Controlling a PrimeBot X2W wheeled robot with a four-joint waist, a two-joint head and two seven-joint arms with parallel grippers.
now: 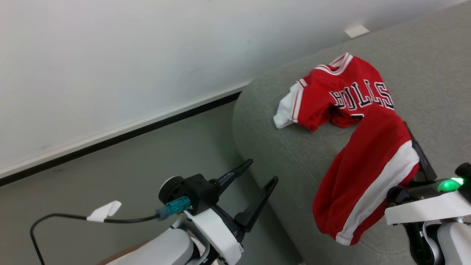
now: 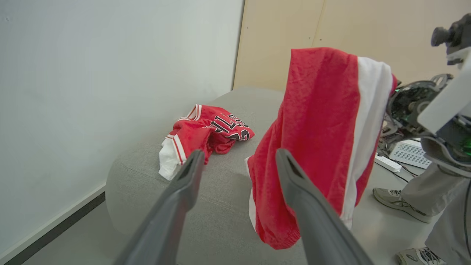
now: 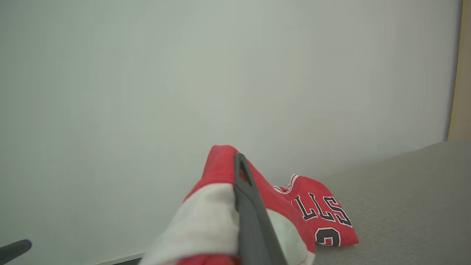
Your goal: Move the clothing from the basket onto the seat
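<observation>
The white wall (image 1: 110, 55) runs along the far left, with grey floor (image 1: 154, 147) below it. The seat (image 1: 423, 55), a broad light-grey couch, takes up the right of the head view, and its rounded corner points toward the wall.

Of the clothing, the larger piece is the red garment (image 1: 364, 173) with a wide white side panel. It hangs lengthwise from the right gripper (image 3: 241, 173), whose fingers are clamped together on its upper end. Its lower hem dangles at the seat's near edge, and I cannot tell whether the cloth rests on the cushion there or hangs just clear of it. The jersey (image 1: 346, 95) lettered "BULLS" lies crumpled on the seat farther in, with a white sleeve toward the left. It appears to be just beyond the hanging piece, not touching it.

The left gripper (image 1: 262, 171) hovers near the seat's left corner with its fingers spread wide and nothing between them. In the left wrist view a person's shoe (image 2: 401, 200) stands on the floor at the far right.

The step in hand looks like laying down the second garment, since one piece is already delivered. The next move probably calls for carrying the right gripper farther over the cushion and lowering it so the hem lands on the fabric instead of sliding off the near edge. Only then should the fingers part, beside the jersey.
</observation>
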